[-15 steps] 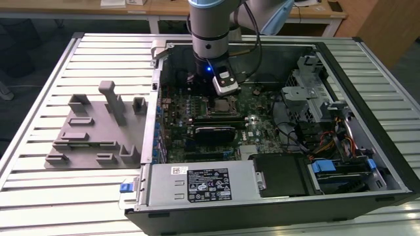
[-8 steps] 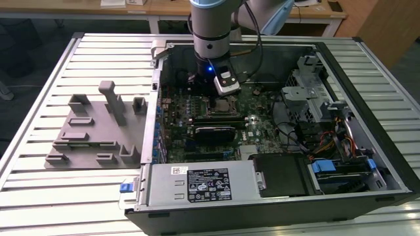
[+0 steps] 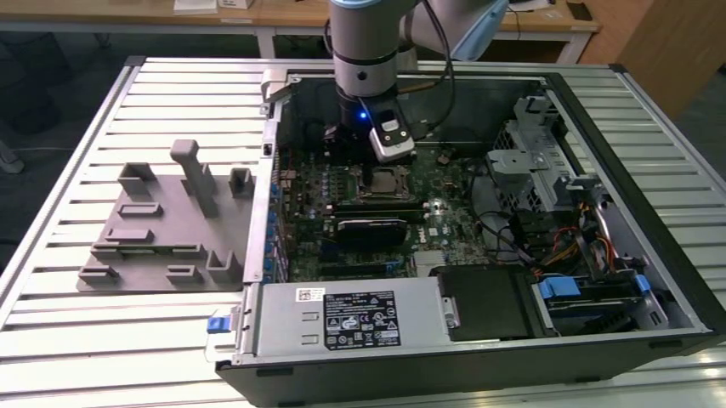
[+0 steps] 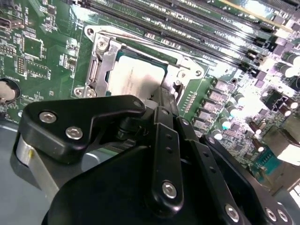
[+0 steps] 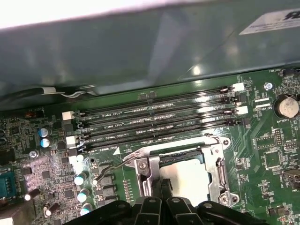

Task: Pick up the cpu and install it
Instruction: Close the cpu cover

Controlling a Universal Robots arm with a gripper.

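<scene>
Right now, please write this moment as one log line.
gripper: over cpu | cpu: in socket | socket: on motherboard, in case

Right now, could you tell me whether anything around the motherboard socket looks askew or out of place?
Nothing stands out: the flat silver square cpu sits level in the metal socket frame, its edges parallel to the frame.

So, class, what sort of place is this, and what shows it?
Probably a robotics lab or workshop: a grey robot arm reaches into an open black computer case on a ribbed metal table, with pale wooden desks behind.
</scene>
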